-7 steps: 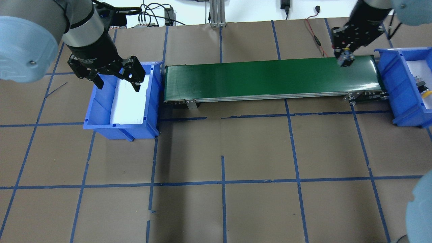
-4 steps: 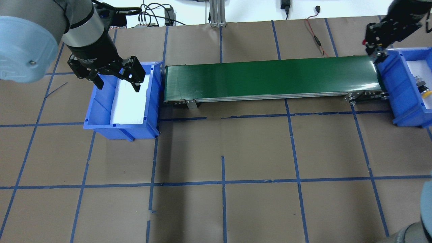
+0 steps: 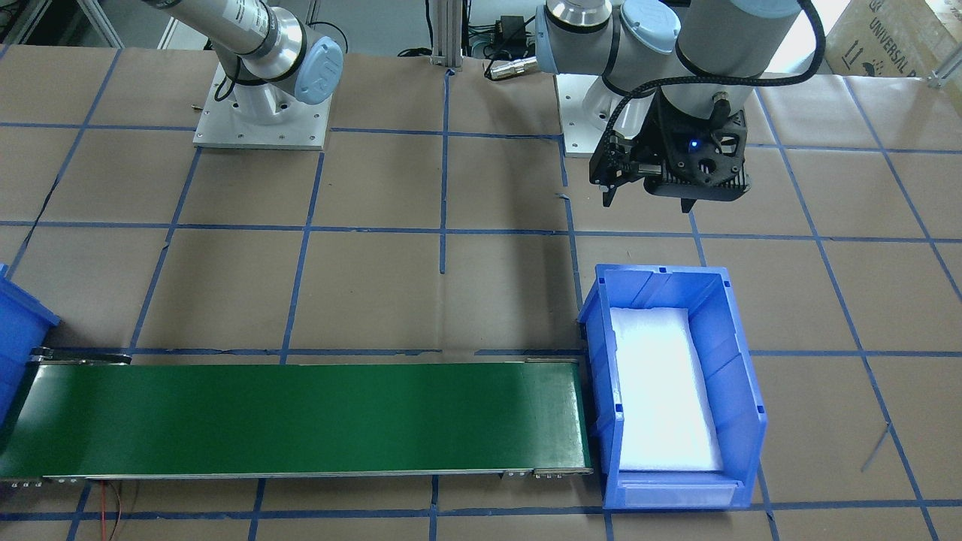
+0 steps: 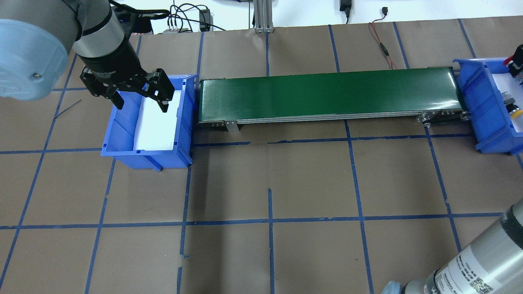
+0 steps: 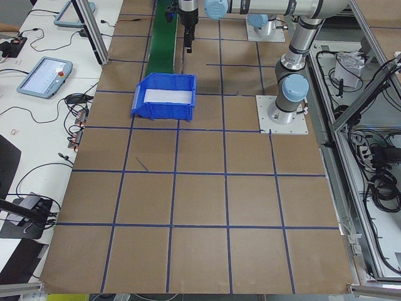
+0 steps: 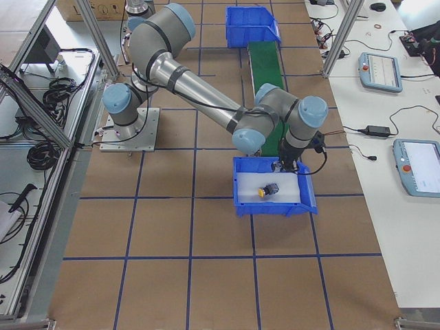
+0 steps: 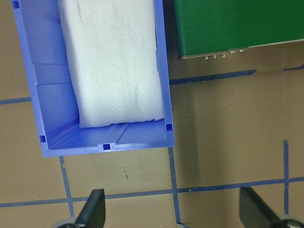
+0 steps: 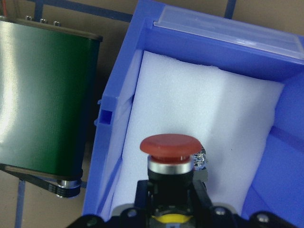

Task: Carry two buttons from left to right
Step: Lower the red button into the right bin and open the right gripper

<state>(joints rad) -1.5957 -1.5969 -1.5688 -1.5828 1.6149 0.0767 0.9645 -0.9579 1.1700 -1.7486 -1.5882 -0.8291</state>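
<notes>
In the right wrist view my right gripper (image 8: pixel 171 190) is shut on the red button (image 8: pixel 171 145), holding it cap up over the white foam of the right blue bin (image 8: pixel 111 142). The yellow button (image 6: pixel 265 190) lies on the foam in that bin (image 6: pixel 240 199), also seen in the overhead view (image 4: pixel 515 110). My right gripper (image 4: pixel 517 69) is cut off by the overhead view's right edge. My left gripper (image 4: pixel 141 96) is open and empty, above the left blue bin (image 4: pixel 147 157). That bin (image 7: pixel 42 95) holds only white foam.
The green conveyor belt (image 4: pixel 327 96) runs between the two bins and is bare; it also shows in the front view (image 3: pixel 301 417). Cables lie at the table's far edge (image 4: pixel 380 45). The brown table has a blue tape grid (image 4: pixel 269 222).
My right gripper has carried the red button rightward from the belt's right end to over the right bin. My left gripper has barely moved.
</notes>
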